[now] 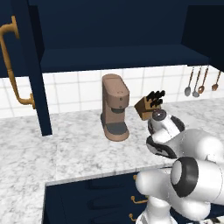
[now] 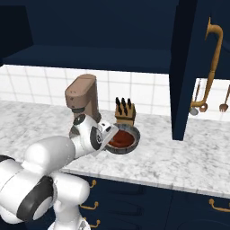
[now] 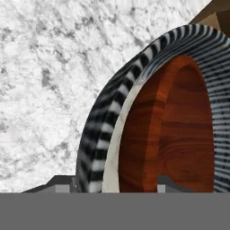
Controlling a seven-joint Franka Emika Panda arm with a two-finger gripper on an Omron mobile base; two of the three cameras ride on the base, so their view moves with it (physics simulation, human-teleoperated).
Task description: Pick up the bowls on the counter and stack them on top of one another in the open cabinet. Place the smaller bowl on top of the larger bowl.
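Observation:
The larger bowl [image 3: 101, 134], dark grey with pale stripes outside, holds the smaller bowl [image 3: 179, 130], reddish-brown, nested inside it. My gripper [image 3: 116, 182] is shut across their rims, one finger outside the grey wall and one inside the red bowl. In the right base view the gripper [image 2: 110, 134] holds the larger bowl [image 2: 134, 137], with the smaller bowl [image 2: 122, 140] in it, tilted over the counter [image 2: 179, 157] in front of the knife block. The open cabinet [image 2: 90, 58] lies above and behind, its shelf [image 1: 118, 57] bare and its door [image 1: 33, 65] swung out.
A brown coffee machine [image 1: 114, 107] stands at the tiled wall, with a knife block [image 1: 148, 105] to its right. Utensils [image 1: 201, 83] hang at the far right. A second open door [image 2: 184, 67] with a brass handle [image 2: 214, 54] juts out right of the bowls. Navy drawers [image 1: 100, 197] sit below.

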